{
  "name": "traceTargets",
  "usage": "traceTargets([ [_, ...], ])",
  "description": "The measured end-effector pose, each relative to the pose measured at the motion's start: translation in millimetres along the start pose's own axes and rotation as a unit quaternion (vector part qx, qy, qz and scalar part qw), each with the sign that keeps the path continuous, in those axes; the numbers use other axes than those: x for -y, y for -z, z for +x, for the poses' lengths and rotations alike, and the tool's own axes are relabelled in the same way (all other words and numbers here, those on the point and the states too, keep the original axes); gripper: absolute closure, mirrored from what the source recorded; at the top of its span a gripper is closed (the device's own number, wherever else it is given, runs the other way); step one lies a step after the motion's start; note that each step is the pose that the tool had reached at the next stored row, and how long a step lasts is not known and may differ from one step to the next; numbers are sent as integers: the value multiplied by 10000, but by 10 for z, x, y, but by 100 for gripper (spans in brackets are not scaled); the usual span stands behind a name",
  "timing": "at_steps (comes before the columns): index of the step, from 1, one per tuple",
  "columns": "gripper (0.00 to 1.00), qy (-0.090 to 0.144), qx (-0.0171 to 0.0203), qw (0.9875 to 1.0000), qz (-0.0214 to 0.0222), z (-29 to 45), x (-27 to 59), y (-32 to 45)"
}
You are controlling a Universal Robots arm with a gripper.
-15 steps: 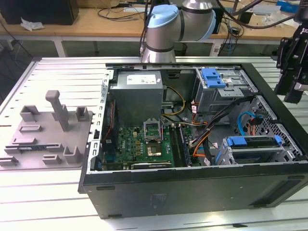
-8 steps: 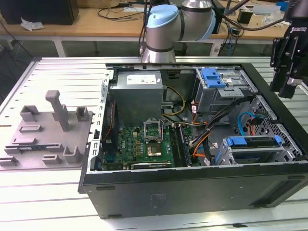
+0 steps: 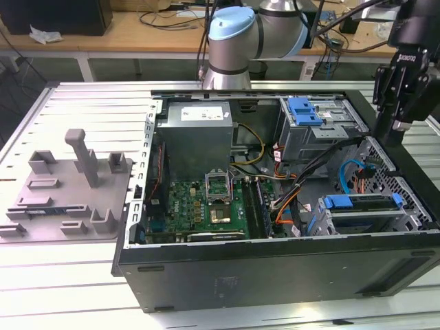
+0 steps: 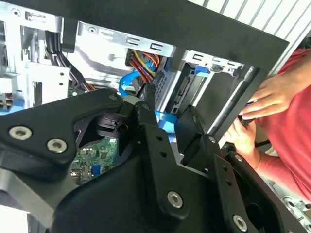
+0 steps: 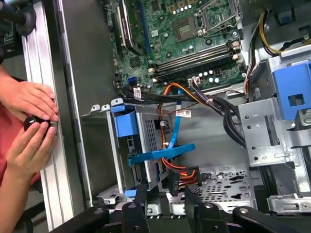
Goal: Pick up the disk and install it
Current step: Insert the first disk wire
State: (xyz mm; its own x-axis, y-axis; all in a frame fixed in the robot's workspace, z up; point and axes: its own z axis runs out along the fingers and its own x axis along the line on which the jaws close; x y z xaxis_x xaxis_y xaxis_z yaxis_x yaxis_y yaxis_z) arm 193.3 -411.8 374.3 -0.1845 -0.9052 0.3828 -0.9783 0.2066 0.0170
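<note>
Though most of its flat silver body is hidden inside the lower metal drive cage (image 3: 385, 221), the disk (image 3: 361, 202) shows its bright blue plastic carrier rail along the cage top, in the corner of the open black computer case (image 3: 275, 275) on the exterior view's right. Its white-and-blue label is out of sight. In the first wrist view the same blue carrier (image 5: 127, 122) sits at the cage's (image 5: 146, 145) mouth, beside orange and blue cables (image 5: 170, 145).

At the top of the exterior view the light-blue-capped robot arm (image 3: 240, 34) is cut off. A person appears in part only: two hands (image 5: 29, 99) close on a small black round knob (image 5: 36, 122) at the case's edge, beside a red sleeve (image 4: 291, 145).

Dark print marks the grey power supply's label (image 3: 206, 111), and stickers dot the green motherboard (image 5: 194, 34); none of it can be made out.

Above the case's far corner on the exterior view's right hangs the black two-fingered gripper (image 3: 397, 127). In both wrist views its fingers (image 5: 141, 194) stand spread, with nothing between them and touching nothing (image 4: 167, 116); the disk's cage lies just beyond the tips. Well apart, on the slatted aluminium table (image 3: 82, 103), rests the grey plastic fixture with upright posts (image 3: 69, 185).
</note>
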Motion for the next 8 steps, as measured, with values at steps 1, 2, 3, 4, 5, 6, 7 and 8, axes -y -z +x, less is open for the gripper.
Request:
traceTargets([
  [1,56,-4,-4,10000,-1,-9,0,-19],
  [2,56,-11,-13,10000,-2,-23,0,-49],
  [3,56,-14,-14,10000,-3,-28,0,-59],
  [4,56,-16,-15,10000,-3,-34,0,-70],
  [5,56,-20,-19,10000,-4,-42,0,-84],
  [6,56,-22,-21,10000,-4,-46,0,-91],
  [7,56,-26,-25,10000,-5,-51,0,-100],
  [8,58,-29,-27,10000,-6,-57,0,-111],
])
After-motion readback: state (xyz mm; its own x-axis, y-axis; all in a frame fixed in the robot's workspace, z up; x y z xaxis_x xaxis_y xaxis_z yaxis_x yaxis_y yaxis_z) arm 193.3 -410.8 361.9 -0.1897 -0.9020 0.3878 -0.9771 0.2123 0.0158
